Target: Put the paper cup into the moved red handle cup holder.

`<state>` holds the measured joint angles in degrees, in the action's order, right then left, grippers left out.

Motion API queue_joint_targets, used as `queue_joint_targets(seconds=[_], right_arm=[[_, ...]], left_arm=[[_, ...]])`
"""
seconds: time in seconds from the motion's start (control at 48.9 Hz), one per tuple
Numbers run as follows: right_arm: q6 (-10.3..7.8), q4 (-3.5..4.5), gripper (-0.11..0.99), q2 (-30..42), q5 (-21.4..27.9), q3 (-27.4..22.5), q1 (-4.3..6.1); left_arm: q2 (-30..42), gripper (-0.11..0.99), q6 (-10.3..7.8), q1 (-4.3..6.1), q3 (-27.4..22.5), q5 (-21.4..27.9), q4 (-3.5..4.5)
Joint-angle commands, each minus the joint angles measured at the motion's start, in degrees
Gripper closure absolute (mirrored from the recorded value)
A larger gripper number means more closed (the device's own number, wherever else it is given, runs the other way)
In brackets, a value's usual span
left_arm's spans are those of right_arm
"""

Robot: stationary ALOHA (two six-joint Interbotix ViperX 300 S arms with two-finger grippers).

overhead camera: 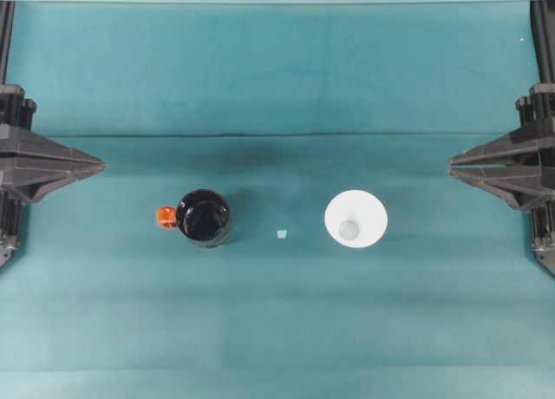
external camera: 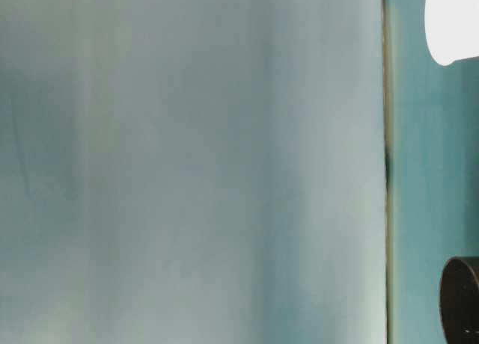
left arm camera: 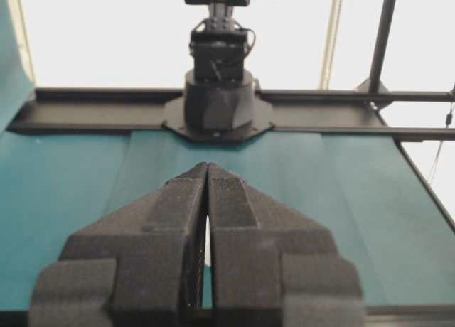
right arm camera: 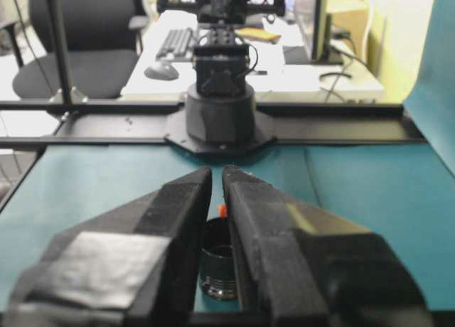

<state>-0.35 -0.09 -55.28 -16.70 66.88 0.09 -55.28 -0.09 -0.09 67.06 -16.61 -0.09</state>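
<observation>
overhead: teal cloth table [overhead camera: 277,330], red handle cup holder [overhead camera: 205,217] at nine o'clock of the paper cup [overhead camera: 356,219], well apart. left gripper [overhead camera: 97,166] and right gripper [overhead camera: 454,164] clenched, empty. right wrist: desk [right arm camera: 249,57] at twelve, chair [right arm camera: 78,35] at ten.

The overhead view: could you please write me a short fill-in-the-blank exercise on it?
1. The paper cup stands with its wide rim facing ____.
2. The red handle cup holder has its handle pointing toward the ____ gripper.
3. Between holder and cup lies a small pale ____ on the teal cloth.
4. The right gripper holds ____.

Missing words: up; left; scrap; nothing
</observation>
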Motion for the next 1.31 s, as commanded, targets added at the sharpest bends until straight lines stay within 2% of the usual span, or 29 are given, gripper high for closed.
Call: queue_joint_targets(seconds=[0.0, 0.082, 0.123, 0.205, 0.307, 0.573, 0.736, 0.839, 0.961, 1.145, 1.289], right_arm=[[-0.53, -0.35, 0.88, 0.7, -0.26, -0.35, -0.44], [-1.41, -2.37, 0.86, 1.14, 2.55, -0.53, -0.44], [-2.11, -2.81, 0.9, 1.23, 4.57, -0.88, -0.44], [-3.87, -2.81, 0.95, 1.32, 8.88, -1.76, -0.44], [-5.27, -2.81, 0.97, 1.32, 13.27, -2.64, -0.44], [-5.71, -2.81, 0.97, 1.23, 20.13, -3.52, 0.0], [-5.8, -3.16, 0.97, 1.32, 23.38, -3.6, 0.7], [-7.03, -3.16, 0.97, 1.32, 25.4, -3.6, 1.14], [-8.26, -2.9, 0.97, 1.32, 26.1, -3.6, 1.67], [-8.26, -2.81, 0.97, 1.23, 26.19, -3.6, 1.76], [-8.35, -2.81, 0.97, 1.14, 26.19, -3.6, 1.76]], left_arm=[[1.14, 0.85, 1.32, 0.18, -1.93, 3.25, -0.7], [2.02, 0.85, 1.76, 0.18, -3.6, 8.44, -0.7], [2.55, 0.85, 1.76, 0.18, -4.57, 11.16, -0.7], [3.87, 0.85, 1.58, 0.18, -6.77, 16.52, -0.7], [5.89, 0.85, 2.11, 0.18, -9.05, 22.06, -0.7], [14.15, 0.85, 2.29, 0.0, -13.97, 34.8, -0.7], [19.95, 0.85, 2.72, -0.26, -16.87, 43.42, -0.7], [23.12, 0.85, 2.72, -0.35, -18.19, 47.46, -0.79], [26.81, 0.85, 2.9, -0.62, -19.69, 50.19, -0.79], [30.67, 0.85, 2.72, -1.67, -21.18, 51.59, -1.14], [31.29, 0.85, 1.76, -1.67, -21.27, 51.42, -1.14]])
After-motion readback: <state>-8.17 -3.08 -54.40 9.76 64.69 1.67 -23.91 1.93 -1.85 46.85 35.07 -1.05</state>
